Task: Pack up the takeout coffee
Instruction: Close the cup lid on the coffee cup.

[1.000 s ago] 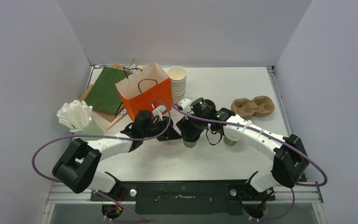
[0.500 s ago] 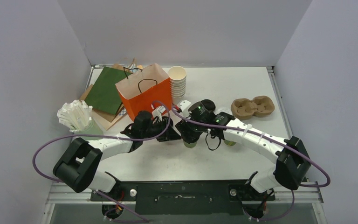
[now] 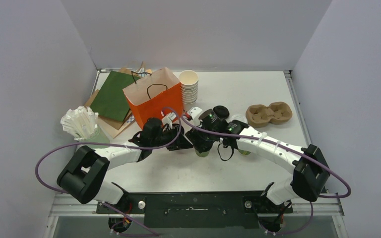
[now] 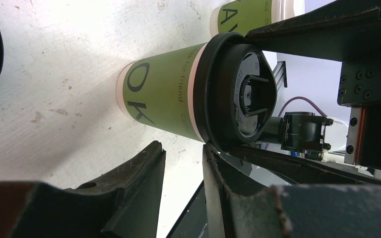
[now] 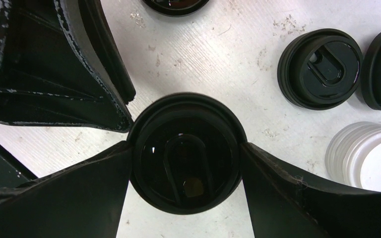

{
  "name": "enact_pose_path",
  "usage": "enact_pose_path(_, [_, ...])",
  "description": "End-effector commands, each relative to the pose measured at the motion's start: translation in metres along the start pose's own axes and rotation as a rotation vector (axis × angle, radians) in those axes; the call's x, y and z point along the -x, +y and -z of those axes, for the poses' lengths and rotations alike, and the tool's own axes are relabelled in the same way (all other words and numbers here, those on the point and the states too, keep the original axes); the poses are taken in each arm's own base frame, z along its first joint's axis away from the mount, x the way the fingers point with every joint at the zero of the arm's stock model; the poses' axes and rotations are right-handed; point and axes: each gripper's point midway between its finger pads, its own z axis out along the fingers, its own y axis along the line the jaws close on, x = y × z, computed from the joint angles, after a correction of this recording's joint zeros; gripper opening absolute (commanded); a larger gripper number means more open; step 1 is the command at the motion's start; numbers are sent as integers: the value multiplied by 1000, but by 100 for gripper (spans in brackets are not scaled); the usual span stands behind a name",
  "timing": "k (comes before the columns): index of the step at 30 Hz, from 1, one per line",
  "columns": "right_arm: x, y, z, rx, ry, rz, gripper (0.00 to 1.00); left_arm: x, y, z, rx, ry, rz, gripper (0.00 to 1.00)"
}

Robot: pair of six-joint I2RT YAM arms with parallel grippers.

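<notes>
One black-lidded cup [image 4: 168,94], rim pinched by right end effector [image 5: 185,146]; left end effector [image 4: 183,151] slightly spread, just beside.

The top camera overlooks the whole worktop [image 3: 248,94] from behind, while both wrist cameras closely share one black-lidded cup [image 4: 163,94], left side-on, right straight down.

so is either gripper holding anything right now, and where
The right gripper clamps the black-lidded coffee cup by the rim of its lid; the left gripper holds nothing.
</notes>
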Motion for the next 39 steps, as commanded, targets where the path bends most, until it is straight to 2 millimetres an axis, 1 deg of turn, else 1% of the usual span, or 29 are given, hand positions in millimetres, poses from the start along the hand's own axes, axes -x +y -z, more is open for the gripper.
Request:
enact_pose_path(1, [-39, 10, -7, 27, 149, 7, 80, 27, -27, -1, -74, -74, -71, 32])
enact_pose_path(3, [-24, 8, -1, 38, 103, -32, 80, 31, -29, 2, -73, -81, -77, 32])
enact_pose_path(5, [-8, -3, 5, 21, 55, -97, 80, 36, -33, 5, -71, -92, -86, 32])
enact_pose_path(7, [3, -11, 11, 0, 25, -151, 82, 39, -34, 9, -60, -101, -95, 32])
enact_pose_path(9, [10, -14, 17, -15, 6, -186, 91, 43, -34, 13, -44, -112, -104, 33])
enact_pose_path(11, [14, -10, 21, -7, -5, -203, 100, 44, -32, 16, -31, -117, -108, 33])
enact_pose_path(13, [18, -6, 23, 10, -14, -203, 100, 44, -31, 17, -27, -119, -109, 33])
enact_pose_path(15, [22, -6, 25, 9, -23, -201, 100, 44, -30, 18, -24, -119, -108, 33])
enact_pose_path(20, [29, -11, 36, 8, -47, -126, 100, 41, -32, 19, -36, -115, -109, 33])
enact_pose_path(22, [29, -12, 40, 22, -50, -95, 100, 40, -34, 18, -51, -116, -101, 33])
enact_pose_path(23, [29, -14, 41, 22, -48, -90, 100, 37, -35, 17, -63, -114, -95, 33])
enact_pose_path(24, [28, -20, 43, 10, -44, -104, 100, 35, -36, 16, -70, -111, -90, 33])
enact_pose_path(27, [22, -41, 43, -15, -37, -203, 95, 33, -35, 12, -78, -114, -79, 31])
enact_pose_path(30, [20, -53, 42, 0, -76, -317, 87, 32, -34, 9, -92, -127, -63, 25])
enact_pose_path(32, [22, -63, 43, 4, -122, -406, 77, 31, -35, 7, -104, -131, -61, 22])
enact_pose_path(33, [23, -65, 42, 15, -143, -444, 70, 31, -37, 6, -107, -131, -64, 22])
enact_pose_path(34, [25, -67, 41, 34, -169, -472, 66, 30, -37, 4, -106, -130, -69, 22])
enact_pose_path(37, [32, -63, 39, 106, -210, -500, 60, 29, -37, -1, -94, -130, -80, 22])
enact_pose_path(39, [30, -66, 33, 104, -200, -519, 52, 29, -34, -1, -80, -134, -78, 22])
